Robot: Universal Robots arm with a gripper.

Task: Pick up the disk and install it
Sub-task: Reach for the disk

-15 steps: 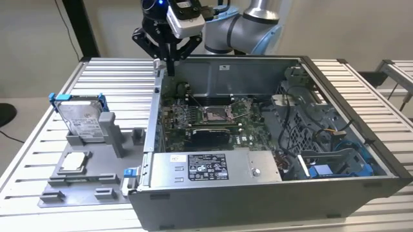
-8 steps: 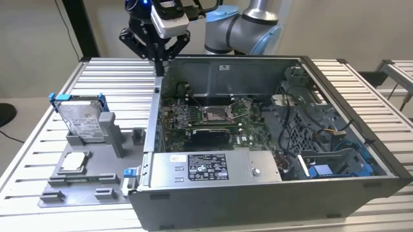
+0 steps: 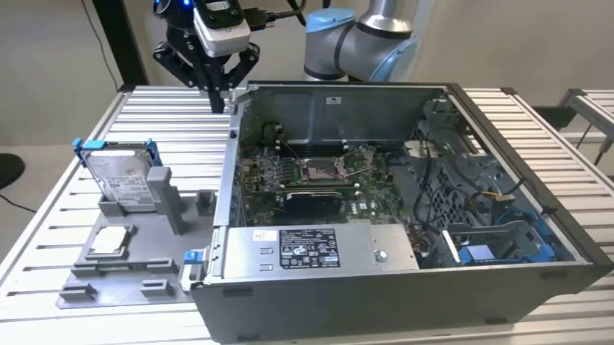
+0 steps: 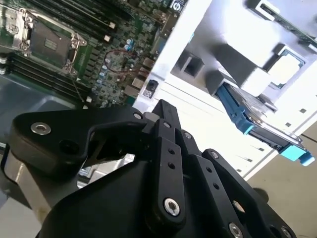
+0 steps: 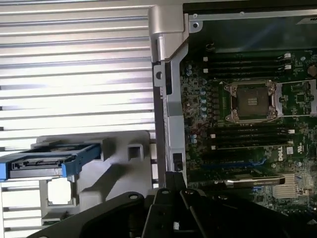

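Pincer [image 3: 218,97] in the exterior view: hanging empty, tips pressed together, at one o'clock from the disk [image 3: 123,176], standing upright in the grey holder [image 3: 165,190]. In both wrist views: hovering beside the case wall [image 5: 168,99], probably risking clipping it in crossing.

An open computer case [image 3: 384,302] lies on a slatted metal worktop [image 3: 57,208], its circuit board [image 3: 307,180] exposed. A grey plastic stand [image 3: 125,277] sits just beside it.
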